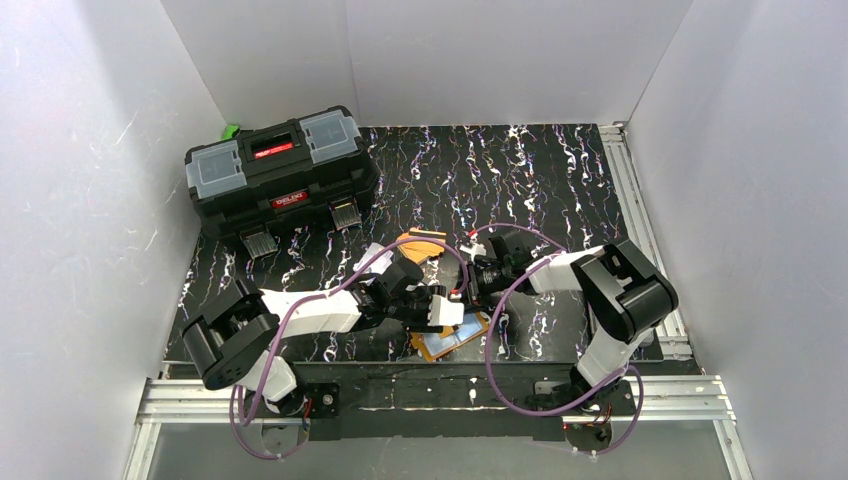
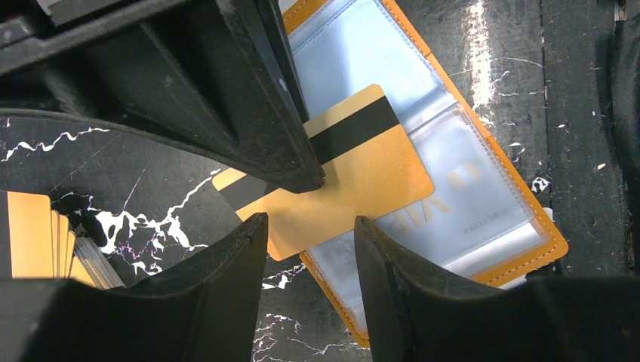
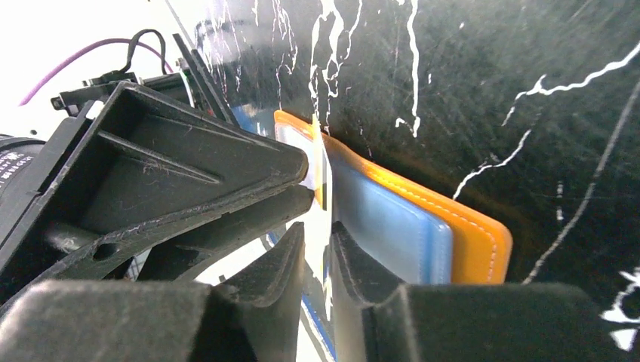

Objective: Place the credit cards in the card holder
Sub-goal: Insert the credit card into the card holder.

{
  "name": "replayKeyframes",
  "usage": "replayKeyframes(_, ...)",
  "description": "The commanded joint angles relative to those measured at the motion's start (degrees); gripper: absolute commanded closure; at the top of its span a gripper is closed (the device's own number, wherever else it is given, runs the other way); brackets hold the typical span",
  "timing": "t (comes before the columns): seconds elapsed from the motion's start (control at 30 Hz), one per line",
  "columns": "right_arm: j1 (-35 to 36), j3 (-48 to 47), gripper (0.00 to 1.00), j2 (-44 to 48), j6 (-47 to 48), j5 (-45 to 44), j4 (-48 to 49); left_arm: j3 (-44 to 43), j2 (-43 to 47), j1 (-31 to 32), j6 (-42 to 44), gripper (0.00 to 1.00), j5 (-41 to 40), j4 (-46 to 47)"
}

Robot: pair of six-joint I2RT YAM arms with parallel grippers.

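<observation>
Closest in, the left gripper [image 2: 309,221] hangs released, jaws apart above an orange card [image 2: 370,188] with a dark stripe, gripping nothing. More orange cards [image 2: 30,234] sit stacked on the table [image 2: 581,113], farther back and slightly left. The striped card lies slanted across the open card holder [image 2: 347,53], not yet inside a clear sleeve. On the right, the right gripper [image 3: 317,226] appears clenched on that card's edge. Thin, stiff and slick, the card likely weighs almost nothing. Pinching a short edge seems best, since the soft sleeve mouth could buckle or the light holder slide.
</observation>
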State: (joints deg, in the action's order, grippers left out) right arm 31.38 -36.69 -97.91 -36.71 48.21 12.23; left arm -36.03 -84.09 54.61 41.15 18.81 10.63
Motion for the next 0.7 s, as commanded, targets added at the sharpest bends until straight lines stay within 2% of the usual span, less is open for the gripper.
replayKeyframes(0.0,0.62,-0.07,0.81,0.25,0.06,0.36,1.11,0.77,1.63,0.26,0.43,0.56,0.66,-1.58)
replayKeyframes(0.07,0.62,-0.25,0.92,0.54,0.56,-0.53,0.00,0.74,2.26,0.33,0.24,0.55,-0.05,-1.77)
replayKeyframes(0.13,0.42,-0.34,0.99,1.33,1.22,-1.79,-1.24,0.35,3.32,0.17,-0.34,0.52,-0.98,-2.83)
replayKeyframes(0.3,-1.05,2.02,0.99,4.32,1.81,-4.21,-1.45,0.61,7.36,-1.12,-0.25,0.41,-1.83,-6.22)
replayKeyframes(0.5,-2.30,5.56,0.99,7.36,-0.11,-4.82,3.05,1.84,11.01,-2.28,1.79,0.41,0.08,-10.32)
replayKeyframes(0.67,-3.62,6.67,0.99,6.42,-0.93,-4.50,5.14,3.24,9.63,-2.30,3.10,0.42,2.21,-10.18)
